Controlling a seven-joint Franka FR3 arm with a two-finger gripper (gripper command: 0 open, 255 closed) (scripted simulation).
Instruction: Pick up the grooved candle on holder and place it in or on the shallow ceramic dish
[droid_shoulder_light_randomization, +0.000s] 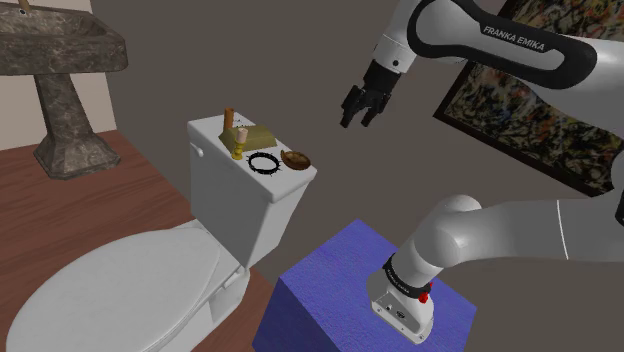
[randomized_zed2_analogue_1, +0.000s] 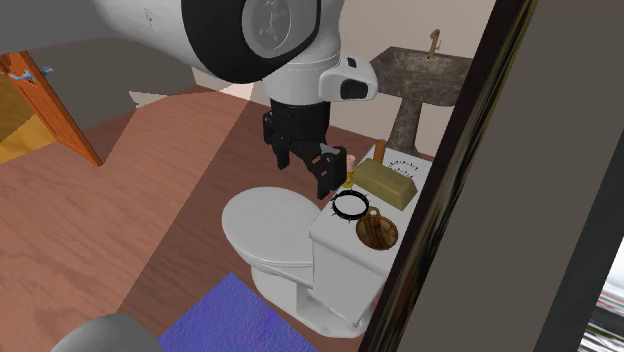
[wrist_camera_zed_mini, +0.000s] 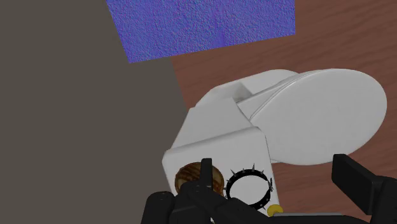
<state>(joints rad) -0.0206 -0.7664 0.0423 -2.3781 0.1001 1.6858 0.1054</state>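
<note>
The tan grooved candle on its yellow holder (droid_shoulder_light_randomization: 237, 138) stands on the white toilet tank lid (droid_shoulder_light_randomization: 211, 131), near the edge facing the seat and just beside an olive block (droid_shoulder_light_randomization: 257, 134). A black spiked ring (droid_shoulder_light_randomization: 263, 163) lies between the candle and the brown round shallow dish (droid_shoulder_light_randomization: 296, 158), which sits at the lid's end corner. The black gripper (droid_shoulder_light_randomization: 358, 113) hangs above, its fingers wide apart and holding nothing
</note>
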